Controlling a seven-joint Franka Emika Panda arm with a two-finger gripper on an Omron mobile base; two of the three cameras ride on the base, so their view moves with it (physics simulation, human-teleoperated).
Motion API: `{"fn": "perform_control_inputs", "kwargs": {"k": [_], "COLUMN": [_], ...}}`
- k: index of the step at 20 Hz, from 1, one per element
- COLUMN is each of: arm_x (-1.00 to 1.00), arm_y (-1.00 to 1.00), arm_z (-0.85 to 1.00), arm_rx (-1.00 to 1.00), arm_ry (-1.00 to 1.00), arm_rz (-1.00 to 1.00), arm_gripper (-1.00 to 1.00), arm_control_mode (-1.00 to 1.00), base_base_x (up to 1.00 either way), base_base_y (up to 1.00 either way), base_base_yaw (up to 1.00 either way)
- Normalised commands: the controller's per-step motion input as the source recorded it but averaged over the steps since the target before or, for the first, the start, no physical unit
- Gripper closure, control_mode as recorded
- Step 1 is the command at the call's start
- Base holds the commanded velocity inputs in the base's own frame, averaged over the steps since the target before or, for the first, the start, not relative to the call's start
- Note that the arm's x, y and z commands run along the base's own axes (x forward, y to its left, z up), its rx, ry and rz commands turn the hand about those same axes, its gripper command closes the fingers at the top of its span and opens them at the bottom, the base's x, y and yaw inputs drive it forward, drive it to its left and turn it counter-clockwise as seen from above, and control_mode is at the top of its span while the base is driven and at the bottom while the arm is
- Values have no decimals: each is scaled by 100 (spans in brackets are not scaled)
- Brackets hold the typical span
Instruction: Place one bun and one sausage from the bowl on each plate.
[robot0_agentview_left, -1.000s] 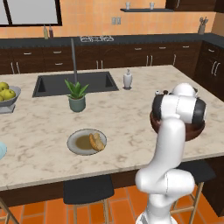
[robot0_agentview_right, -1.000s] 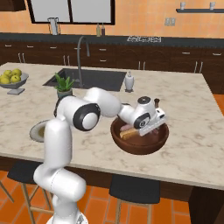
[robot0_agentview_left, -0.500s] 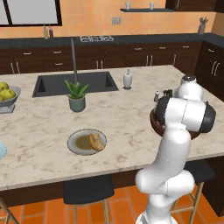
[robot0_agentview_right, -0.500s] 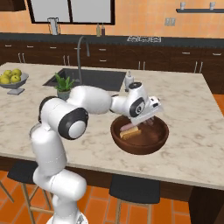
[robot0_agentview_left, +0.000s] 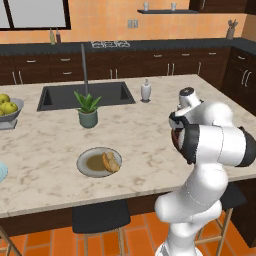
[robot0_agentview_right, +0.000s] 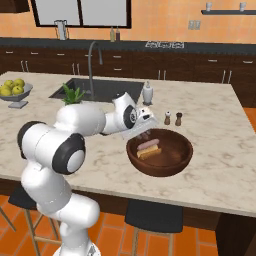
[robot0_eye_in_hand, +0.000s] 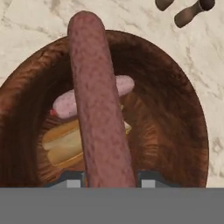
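Observation:
My gripper (robot0_eye_in_hand: 110, 181) is shut on a long reddish-brown sausage (robot0_eye_in_hand: 94, 96), held above the dark wooden bowl (robot0_eye_in_hand: 175, 113). Inside the bowl lie a paler sausage (robot0_eye_in_hand: 70, 103) and a bun (robot0_eye_in_hand: 61, 142). From the right base view, the gripper (robot0_agentview_right: 145, 128) hangs over the left rim of the bowl (robot0_agentview_right: 172, 162), with the other sausage (robot0_agentview_right: 148, 145) and bun (robot0_agentview_right: 151, 153) below it. A grey plate (robot0_agentview_left: 89, 163) with one bun (robot0_agentview_left: 111, 161) on it sits near the counter's front edge, left of the arm. A pale blue plate (robot0_agentview_left: 1, 173) peeks in at the far left.
Salt and pepper shakers (robot0_agentview_right: 172, 118) stand just behind the bowl. A soap dispenser (robot0_agentview_right: 147, 93), a potted plant (robot0_agentview_left: 88, 110), the sink (robot0_agentview_left: 87, 95) with its tall faucet, and a grey bowl of yellow-green fruit (robot0_agentview_left: 7, 107) occupy the counter's middle and left.
The gripper has risen out of the bowl with the sausage in it and swung left toward the bowl's left rim.

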Motion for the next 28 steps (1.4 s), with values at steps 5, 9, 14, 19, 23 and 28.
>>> {"fn": "perform_control_inputs", "kwargs": {"k": [5,9,14,19,23,28], "arm_x": [0,0,-3,-4,-24,-7], "arm_y": [92,71,85,93,92,100], "arm_z": [25,1,0,0,-3,-19], "arm_rx": [4,16,18,18,18,3], "arm_ry": [0,0,0,0,0,0], "arm_rz": [-13,-14,-20,-23,-24,-17], "arm_gripper": [100,100,100,100,100,100], "arm_control_mode": [-100,-100,-100,-100,-100,-100], "base_base_x": [0,0,0,0,0,0], "base_base_y": [0,0,0,0,0,0], "base_base_yaw": [0,0,0,0,0,0]}}
